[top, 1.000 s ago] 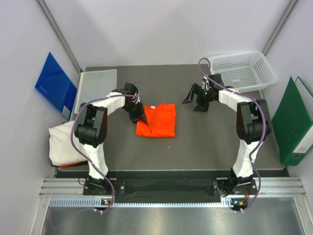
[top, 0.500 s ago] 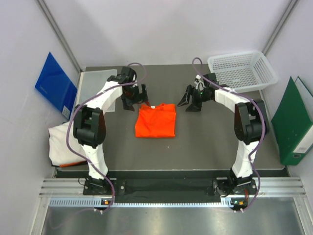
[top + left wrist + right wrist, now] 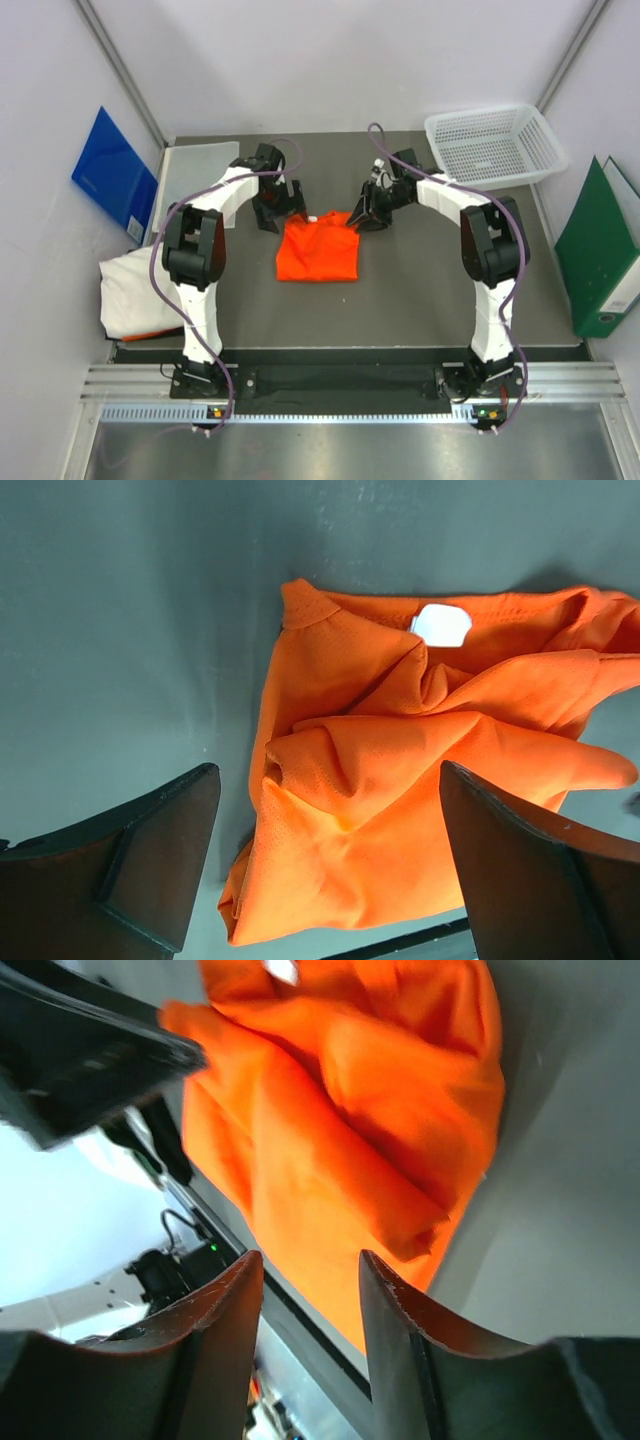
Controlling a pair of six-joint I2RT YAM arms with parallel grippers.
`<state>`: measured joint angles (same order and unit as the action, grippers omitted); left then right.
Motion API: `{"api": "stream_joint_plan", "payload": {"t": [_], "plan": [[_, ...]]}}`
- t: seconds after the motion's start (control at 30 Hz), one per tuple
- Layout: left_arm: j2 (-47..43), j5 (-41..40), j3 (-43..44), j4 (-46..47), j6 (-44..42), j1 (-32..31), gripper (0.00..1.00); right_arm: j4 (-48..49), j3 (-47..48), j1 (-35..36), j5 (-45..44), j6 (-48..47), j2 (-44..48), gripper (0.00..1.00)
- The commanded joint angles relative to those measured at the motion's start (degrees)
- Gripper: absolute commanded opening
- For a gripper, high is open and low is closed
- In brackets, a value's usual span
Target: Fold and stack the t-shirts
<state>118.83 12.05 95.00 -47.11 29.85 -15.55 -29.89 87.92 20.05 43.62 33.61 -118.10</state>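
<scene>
The orange t-shirt (image 3: 320,250) lies folded into a rough square in the middle of the dark table; the left wrist view shows the same orange t-shirt (image 3: 400,770) rumpled, its white neck label up. My left gripper (image 3: 278,207) hovers at its back left corner, jaws wide open over the cloth (image 3: 328,772), holding nothing. At the shirt's back right corner my right gripper (image 3: 362,216) has its jaws half apart (image 3: 310,1260), with orange cloth (image 3: 340,1130) seen beyond them and nothing pinched. The white t-shirt (image 3: 128,290) lies folded at the table's left edge, partly hanging off.
A white mesh basket (image 3: 495,145) stands at the back right. A clear plastic sheet (image 3: 200,172) lies at the back left beside a blue folder (image 3: 112,170). A green binder (image 3: 600,250) leans at the right wall.
My left gripper let go of the orange shirt, opened wide and drew back to its back left corner. The right arm swung left to the back right corner, its jaws narrowing.
</scene>
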Motion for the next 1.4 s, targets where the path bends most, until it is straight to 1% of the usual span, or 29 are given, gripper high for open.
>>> {"api": "stream_joint_plan", "payload": {"t": [0.0,0.1,0.3,0.43,0.53,0.6,0.63,0.67,0.7,0.73,0.77,0.8,0.87,0.9,0.93,1.23,1.37], "plan": [[0.09,-0.72,2.56,2.02,0.83,0.17,0.94,-6.23,2.00,0.69,-1.95,-1.96,-0.11,0.43],[0.44,-0.28,2.56,2.64,1.18,0.17,0.94,-6.85,1.56,0.60,-4.15,-2.23,1.38,0.43],[0.79,-0.10,2.91,3.08,1.01,0.26,0.93,-6.41,1.03,0.60,-5.03,-2.23,2.27,0.43],[1.14,0.16,3.08,3.08,1.00,0.17,0.93,-3.69,0.32,0.60,-5.04,-1.79,1.04,0.42],[0.97,0.43,3.17,3.17,1.18,0.17,0.91,-2.28,1.46,0.78,-4.51,-1.26,-2.20,0.40],[0.88,0.69,3.08,3.60,1.27,0.26,0.85,-1.84,2.95,0.86,-4.68,-1.17,-3.01,0.34],[1.06,0.86,3.00,3.69,1.18,0.17,0.81,-1.49,3.31,0.86,-4.68,-0.91,-3.36,0.23],[1.14,1.30,3.08,3.96,1.35,0.17,0.71,-0.36,3.75,0.95,-4.77,-0.65,-3.27,0.17],[1.15,1.57,3.08,4.13,1.44,0.17,0.64,-0.17,4.01,0.95,-4.94,-0.56,-3.36,0.12],[1.23,1.74,3.00,4.31,1.44,0.17,0.56,-0.08,4.45,1.04,-4.94,-0.47,-3.62,0.03],[1.49,2.09,3.00,4.48,1.62,0.17,0.46,-0.34,5.06,1.04,-4.94,-0.47,-3.71,0.00],[1.50,2.10,3.08,4.57,1.62,0.26,0.30,-0.43,5.16,1.04,-5.12,-0.47,-3.63,0.00],[1.50,2.10,3.17,4.84,1.71,0.26,0.16,-0.08,4.55,1.04,-5.29,-0.47,-2.58,0.00],[1.32,2.01,3.09,4.92,1.71,0.17,0.05,0.09,4.28,1.04,-5.56,-0.64,-1.87,0.00],[1.23,1.83,3.26,4.84,1.62,0.17,0.00,0.44,4.02,1.04,-5.91,-0.65,-0.47,0.00],[-0.43,-0.27,2.65,3.78,1.35,0.96,0.00,3.08,1.55,1.04,-9.07,-2.58,8.06,0.00],[-0.70,-0.89,2.38,3.69,1.44,1.58,0.00,3.52,2.69,1.04,-10.04,-3.11,6.93,0.00]]}}
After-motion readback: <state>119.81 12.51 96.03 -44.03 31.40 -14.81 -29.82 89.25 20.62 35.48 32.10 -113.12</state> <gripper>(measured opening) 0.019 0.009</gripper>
